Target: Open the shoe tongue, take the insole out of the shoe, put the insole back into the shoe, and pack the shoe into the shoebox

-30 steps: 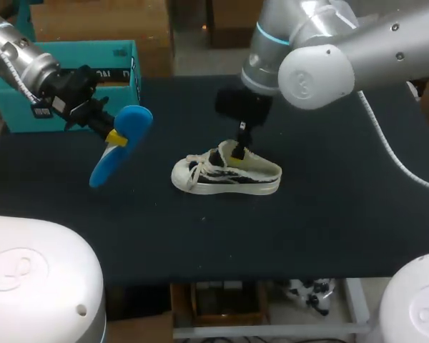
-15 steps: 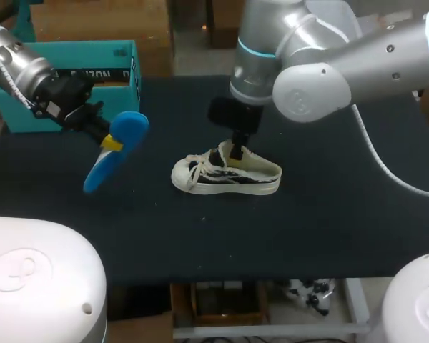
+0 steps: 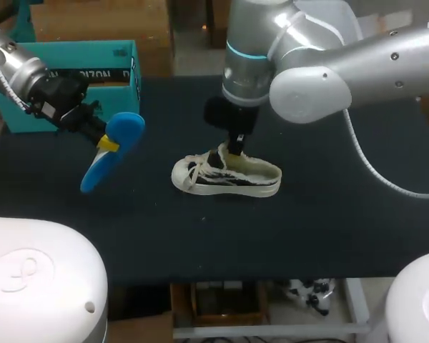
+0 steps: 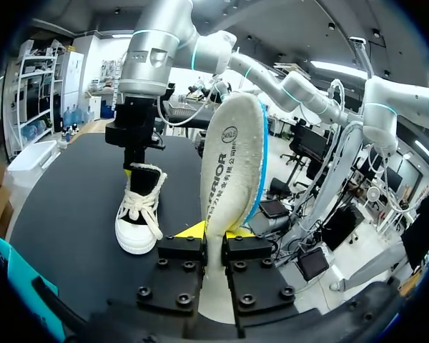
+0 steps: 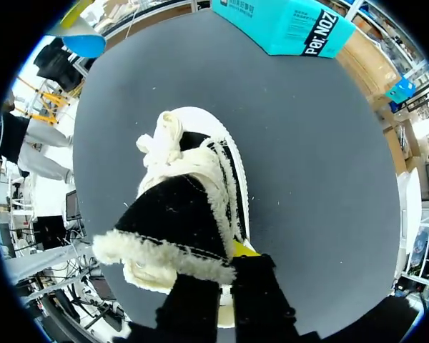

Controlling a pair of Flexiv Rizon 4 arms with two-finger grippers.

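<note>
Dark tabletop (image 3: 329, 214)
Matte black surface, evenly lit, its far and near edges running straight across the head view.

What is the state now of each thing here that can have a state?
insole: out of the shoe, held in the air.
left gripper: shut on the insole.
shoe: standing on its sole on the table, not packed.
tongue: pulled up and open.
right gripper: shut on the tongue.
shoebox: at the table's far left, shoe not in it.
</note>
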